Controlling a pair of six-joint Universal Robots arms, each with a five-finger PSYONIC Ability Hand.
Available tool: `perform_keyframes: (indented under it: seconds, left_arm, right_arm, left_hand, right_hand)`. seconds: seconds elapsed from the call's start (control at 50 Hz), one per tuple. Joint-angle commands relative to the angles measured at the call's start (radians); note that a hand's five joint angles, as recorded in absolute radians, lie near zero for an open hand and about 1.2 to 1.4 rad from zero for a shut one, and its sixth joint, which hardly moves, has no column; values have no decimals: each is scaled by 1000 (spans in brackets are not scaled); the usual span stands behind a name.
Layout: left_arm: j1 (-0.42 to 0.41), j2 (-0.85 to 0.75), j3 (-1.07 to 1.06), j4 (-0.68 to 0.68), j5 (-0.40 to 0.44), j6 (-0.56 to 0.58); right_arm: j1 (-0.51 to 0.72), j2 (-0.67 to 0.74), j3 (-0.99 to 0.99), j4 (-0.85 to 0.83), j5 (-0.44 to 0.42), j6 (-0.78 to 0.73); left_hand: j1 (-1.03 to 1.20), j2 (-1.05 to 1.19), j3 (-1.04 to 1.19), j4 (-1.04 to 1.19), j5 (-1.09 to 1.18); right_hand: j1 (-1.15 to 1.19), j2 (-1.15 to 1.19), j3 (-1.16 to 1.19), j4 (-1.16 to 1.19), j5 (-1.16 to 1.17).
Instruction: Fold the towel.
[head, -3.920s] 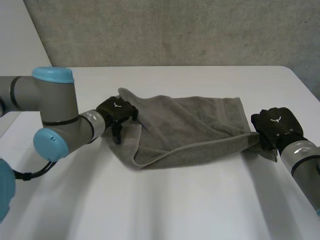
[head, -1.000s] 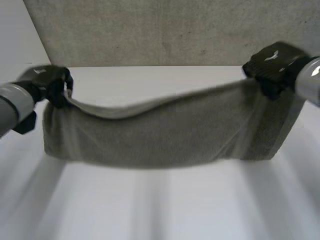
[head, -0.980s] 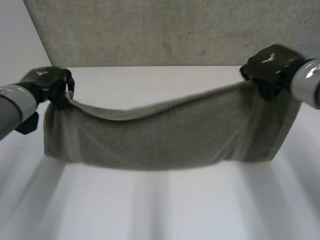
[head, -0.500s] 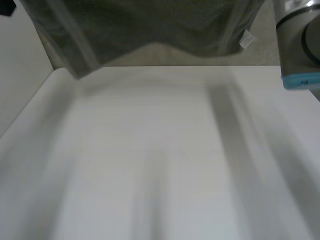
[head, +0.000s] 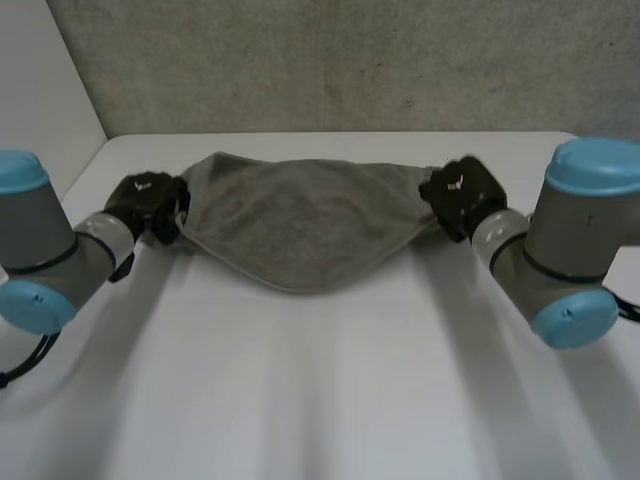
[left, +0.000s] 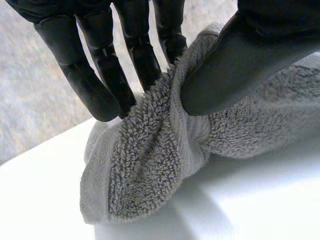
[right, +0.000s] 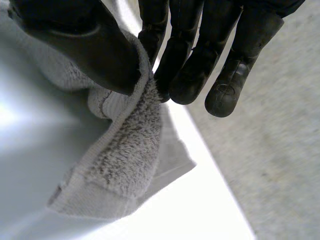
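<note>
Table: white, under both arms and the cloth.
Left arm: grey with light-blue caps, reaching in from the left side toward the far half of the table.
Right arm: same build, reaching in from the right side, its elbow cap raised above the table.
Left hand: black, at the left end of the towel, low over the table.
Left grip: in the left wrist view the thumb presses a bunched fold of cloth against the fingers; clamped on the towel's end, with a corner hanging below the pinch down to the table.
Right hand: black, at the towel's right end, about level with the left hand.
Right grip: in the right wrist view the thumb and the fingers close on the hemmed edge; clamped on it, a corner drooping beneath.
Towel: grey terry, on the far half of the table, spread between the two hands; its near edge bows toward the arms in the middle.
Wall: rough grey, behind the table's far edge.
</note>
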Motion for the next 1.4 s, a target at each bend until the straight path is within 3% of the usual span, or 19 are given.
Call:
perform_keyframes:
  seconds: [0.02, 0.16, 0.26, 0.44, 0.6, 0.7, 0.82, 0.96, 1.04, 1.06, 1.08, 1.16, 1.18, 1.2, 1.24, 1.26, 1.28, 1.4]
  left_arm:
    - [28, 131, -114, -7, 9, 25]
    - [114, 336, -231, -11, 32, 19]
    - [211, 553, -311, -30, 111, -41]
    - [217, 601, -369, -26, 142, -126]
    - [159, 396, -319, -21, 125, -110]
    - [114, 157, -166, -46, 14, -40]
    - [62, 27, -41, -63, -74, 42]
    - [16, -127, 190, -69, -158, 68]
    - [-16, -186, 283, -95, -186, 69]
    - [-27, -213, 322, -119, -191, 71]
    - [-38, -238, 359, -148, -191, 71]
    - [-56, -262, 413, -205, -201, 69]
    - [-62, -263, 433, -222, -206, 69]
    - [-62, -263, 433, -222, -206, 69]
    - [-67, -253, 450, -238, -206, 65]
    - [-67, -253, 450, -238, -206, 65]
    - [-68, -241, 450, -239, -208, 60]
    - [-59, -149, 393, -244, -226, 57]
  right_arm:
    - [-18, -143, 115, 23, 5, -9]
    - [-69, -375, 209, 136, 1, -33]
    - [-100, -571, 226, 246, -17, -38]
    - [-109, -601, 206, 319, -106, -40]
    - [-108, -392, 166, 314, -118, -78]
    - [-106, -183, 53, 303, -109, -132]
    - [-106, -33, -58, 279, -103, -122]
    - [-105, 154, -224, 253, 12, -124]
    - [-103, 206, -275, 250, 34, -122]
    - [-103, 221, -293, 245, 38, -119]
    - [-103, 229, -301, 231, 43, -116]
    - [-97, 225, -308, 178, 72, -83]
    - [-94, 217, -308, 144, 89, -55]
    - [-94, 217, -308, 144, 89, -55]
    - [-94, 183, -299, 109, 100, 0]
    - [-94, 183, -299, 109, 100, 0]
    - [-95, 151, -287, 109, 98, 20]
    - [-101, -4, -180, 106, 89, 54]
  left_hand:
    - [-47, -88, -152, -125, -266]
    - [-47, -88, -152, -125, -266]
    - [-47, -88, -152, -125, -266]
    - [-47, -88, -152, -125, -266]
    - [-47, -88, -152, -125, -266]
    - [-47, -88, -152, -125, -266]
    - [-47, -88, -152, -125, -266]
    - [-47, -88, -152, -125, -266]
    - [-47, -88, -152, -125, -266]
    - [-148, -189, -253, -226, -368]
    - [-536, -577, -641, -614, -755]
    - [-780, -821, -885, -858, -999]
    - [-949, -990, -1054, -1027, -1168]
    - [-951, -992, -1056, -1029, -1170]
    - [-1246, -1288, -1352, -1324, -1466]
    - [-1247, -1289, -1352, -1325, -1467]
    - [-1250, -1291, -1355, -1328, -1469]
    - [-1250, -1291, -1355, -1328, -1470]
  right_hand:
    - [61, 63, 52, 49, 35]
    - [61, 63, 52, 49, 35]
    - [61, 63, 52, 49, 35]
    - [61, 63, 52, 49, 35]
    - [61, 63, 52, 49, 35]
    - [61, 63, 52, 49, 35]
    - [61, 63, 52, 49, 35]
    - [61, 63, 52, 49, 35]
    - [61, 63, 52, 49, 35]
    - [-164, -163, -173, -177, -191]
    - [-602, -601, -612, -615, -629]
    - [-698, -697, -707, -711, -724]
    - [-724, -723, -733, -737, -751]
    - [-724, -723, -733, -737, -751]
    - [-987, -986, -996, -999, -1013]
    - [-989, -987, -998, -1001, -1015]
    - [-1160, -1159, -1169, -1173, -1187]
    - [-1160, -1159, -1169, -1173, -1187]
